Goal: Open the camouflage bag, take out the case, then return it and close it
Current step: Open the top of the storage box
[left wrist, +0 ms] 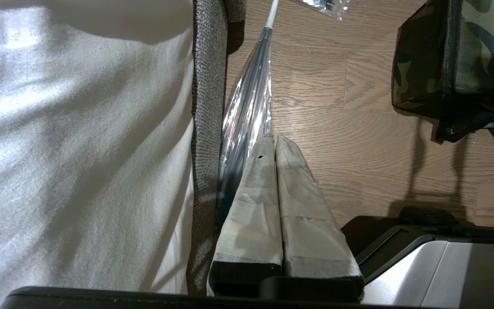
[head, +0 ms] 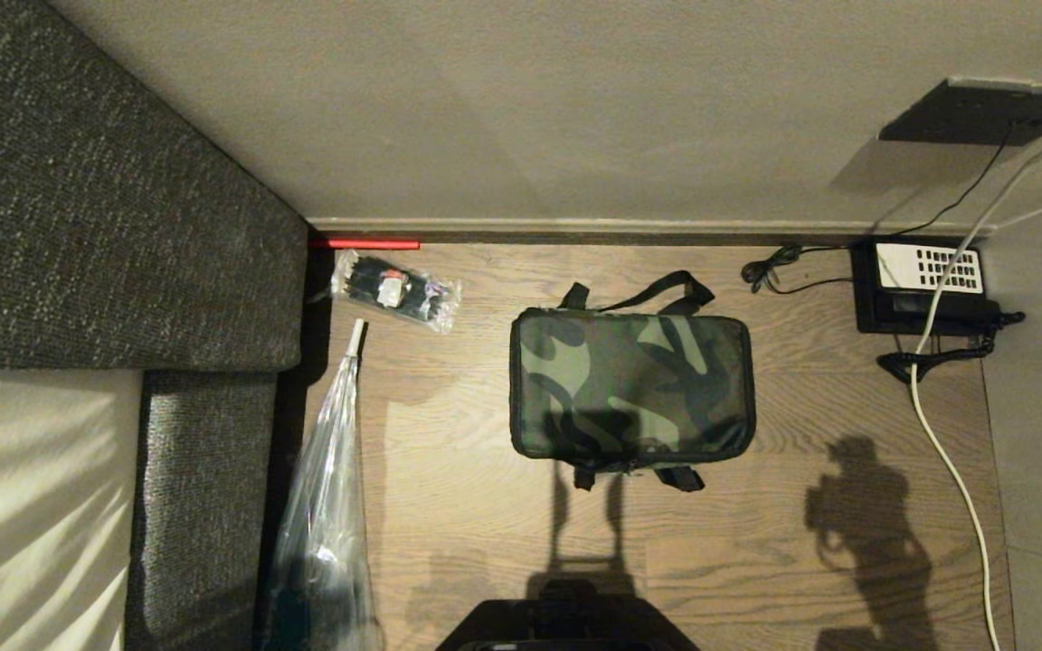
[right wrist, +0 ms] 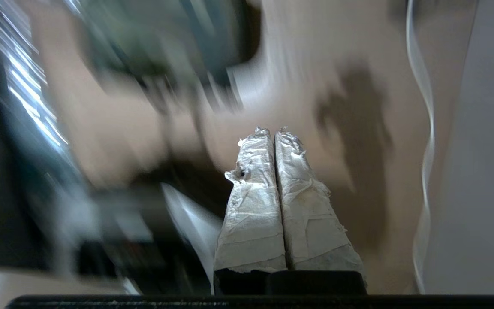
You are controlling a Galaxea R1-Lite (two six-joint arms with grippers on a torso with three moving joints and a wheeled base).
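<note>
A dark grey woven sofa (head: pixel 105 181) fills the upper left of the head view, with a pale sheet or cushion (head: pixel 33 506) below it at the lower left. The wooden floor (head: pixel 485 524) takes up the middle of the frame and meets a beige wall (head: pixel 530 99) across the top. The camouflage bag (head: pixel 631 387) lies in the centre of the head view on the floor, zipped shut, its flat green and dark patterned face up, black straps sticking out at its top and bottom edges; no brand or label can be read on it. Left of the bag, along the sofa's edge, lies a long clear plastic-wrapped umbrella (head: pixel 326 506) with a white tip. At the upper right sits a black telephone (head: pixel 923 285) with a white keypad, its markings too small to read, and a white cable (head: pixel 955 470) runs down the right edge. A small clear packet (head: pixel 396 289) of dark items lies at upper left of the floor, below a thin red strip (head: pixel 364 244) at the skirting. The left gripper (left wrist: pixel 275 139), tape-wrapped, is pressed together above the floor beside the umbrella. The right gripper (right wrist: pixel 270 131), also taped, is pressed together and empty; its surroundings are blurred.
</note>
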